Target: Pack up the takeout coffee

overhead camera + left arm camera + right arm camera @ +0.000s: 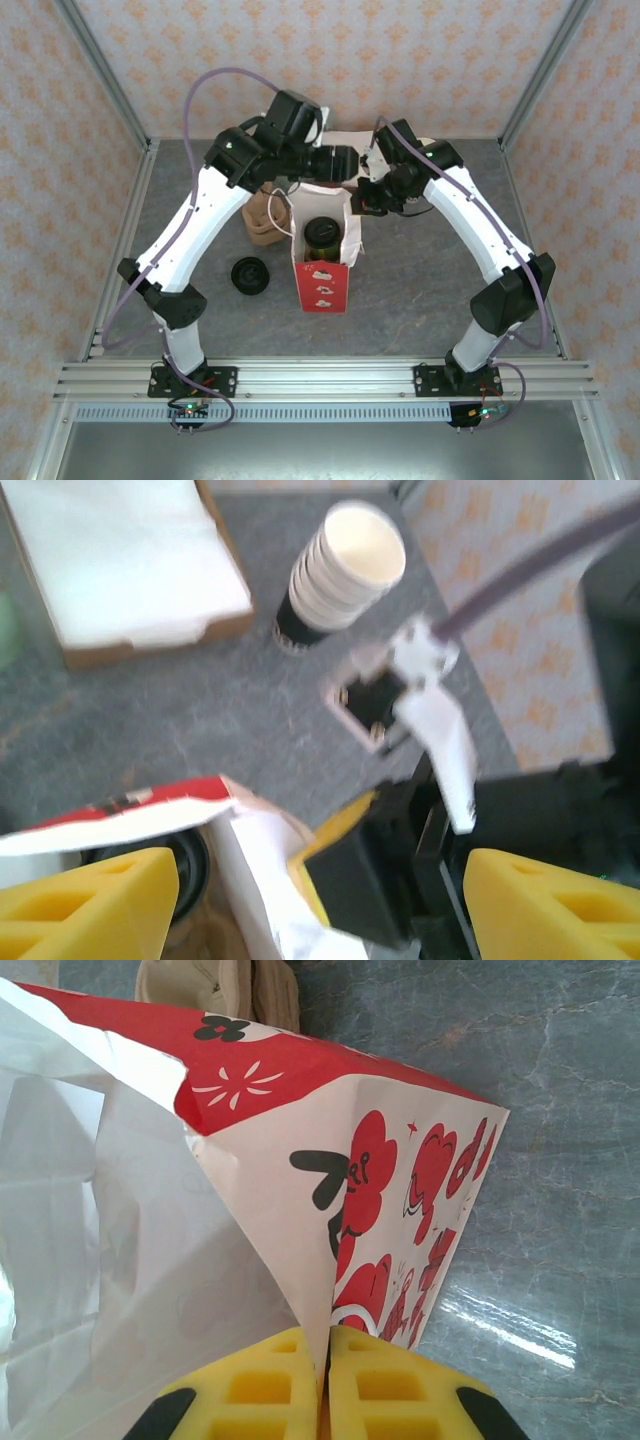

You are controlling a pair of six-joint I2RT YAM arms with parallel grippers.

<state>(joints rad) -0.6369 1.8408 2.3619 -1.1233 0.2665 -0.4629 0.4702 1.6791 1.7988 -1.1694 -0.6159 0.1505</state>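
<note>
From above, the red-and-white bag (322,285) stands upright in the middle of the desk (430,290) with its mouth open, and the coffee cup (322,234) sits inside it. A black lid (249,275) lies apart to the bag's left, and a tan object (262,215) lies just beside the bag's far left corner. Both arms lean in over the bag's far end. In the left wrist view, the left fingers (90,900) stand wide apart with nothing gripped. Below them is the bag's red rim, with the dark cup partly showing under it. Farther off, a stack of cups (340,570) stands beside a box (150,640) with white contents. In the right wrist view, the right fingers (260,1390) are pressed together on the bag's folded edge.
</note>
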